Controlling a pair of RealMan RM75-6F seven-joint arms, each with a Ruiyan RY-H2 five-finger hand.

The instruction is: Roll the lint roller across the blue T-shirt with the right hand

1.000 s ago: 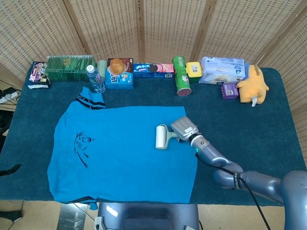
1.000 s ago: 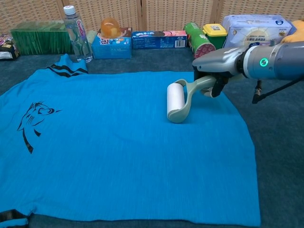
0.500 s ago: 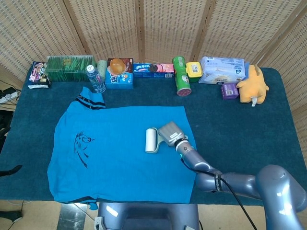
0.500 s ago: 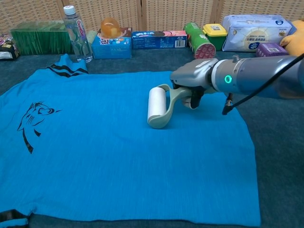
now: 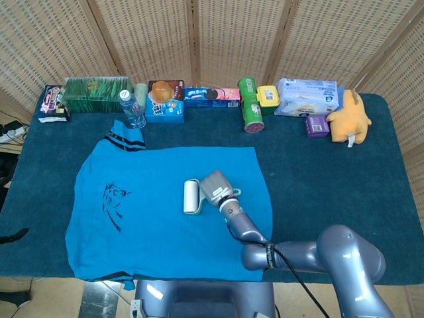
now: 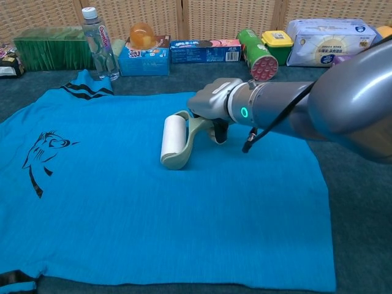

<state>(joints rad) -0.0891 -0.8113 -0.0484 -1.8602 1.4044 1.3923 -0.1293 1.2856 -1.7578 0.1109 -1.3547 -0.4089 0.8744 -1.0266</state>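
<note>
The blue T-shirt (image 5: 165, 205) (image 6: 153, 196) lies flat on the dark table, a black emblem on its left part. A lint roller (image 5: 191, 196) (image 6: 173, 139) with a white roll and grey-green frame rests on the shirt near its middle. My right hand (image 5: 214, 187) (image 6: 211, 109) grips the roller's handle from the right, fingers wrapped around it. The left hand is barely visible at the left edge of the head view.
Along the far table edge stand a green box (image 5: 96, 94), a water bottle (image 5: 132, 108) (image 6: 98, 43), snack boxes (image 5: 165, 101), a green can (image 5: 250, 106), a wipes pack (image 5: 306, 97) and a yellow plush toy (image 5: 350, 118). My right forearm (image 6: 343, 92) spans the shirt's right side.
My right hand has pushed the lint roller leftward across the shirt, from farther right to around the middle. The shirt has stayed flat.
</note>
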